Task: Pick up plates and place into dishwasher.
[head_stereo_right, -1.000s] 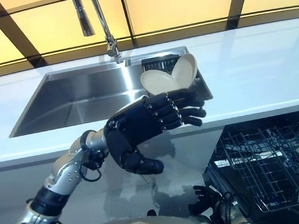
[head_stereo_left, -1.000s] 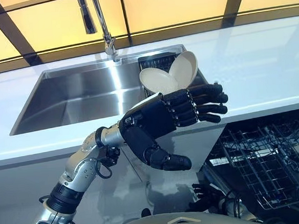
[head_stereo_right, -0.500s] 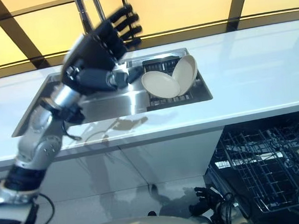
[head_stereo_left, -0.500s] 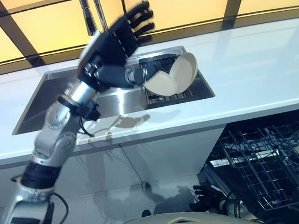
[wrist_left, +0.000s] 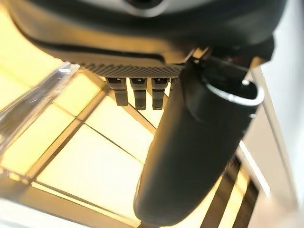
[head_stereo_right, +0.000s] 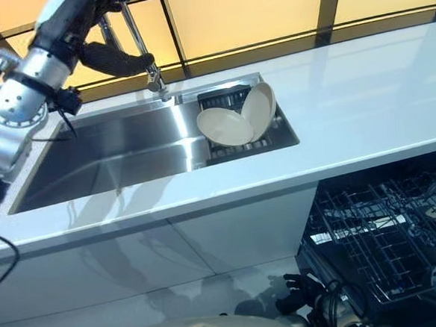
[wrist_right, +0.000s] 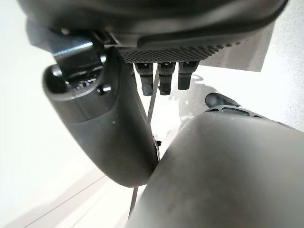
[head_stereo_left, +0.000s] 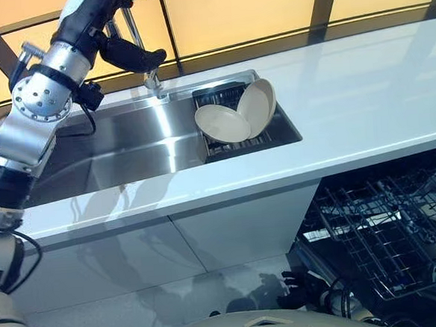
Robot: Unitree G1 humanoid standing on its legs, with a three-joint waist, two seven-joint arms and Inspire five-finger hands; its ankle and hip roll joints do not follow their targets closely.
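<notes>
- Your left hand is way up by the faucet at the back of the sink, holding nothing. The wrist view shows the fingers hanging straight with the thumb stuck out, so it's relaxed and open.
- It's well apart from the plates — they're over at the right end of the sink, two of them propped on edge in a dark rack, the front one leaning back against the rear one.
- So the step you're on is really just the reach. I'd come down and across toward the front plate, not straight through the faucet neck, since the arm is crowded in there.
- Go for the top rim of the front plate, thumb on one face and fingers on the other. They look smooth and glossy, so pinch firmly before lifting, or it'll probably slide.
- Lift the front one clear so the rear plate doesn't tip over with it.
- Your right hand is low down in front of the cabinet, next to the open dishwasher rack — fingers straight in its wrist view, empty too.
- The dishwasher rack is below and to the right of the counter, so plan a swing that clears the counter edge.
</notes>
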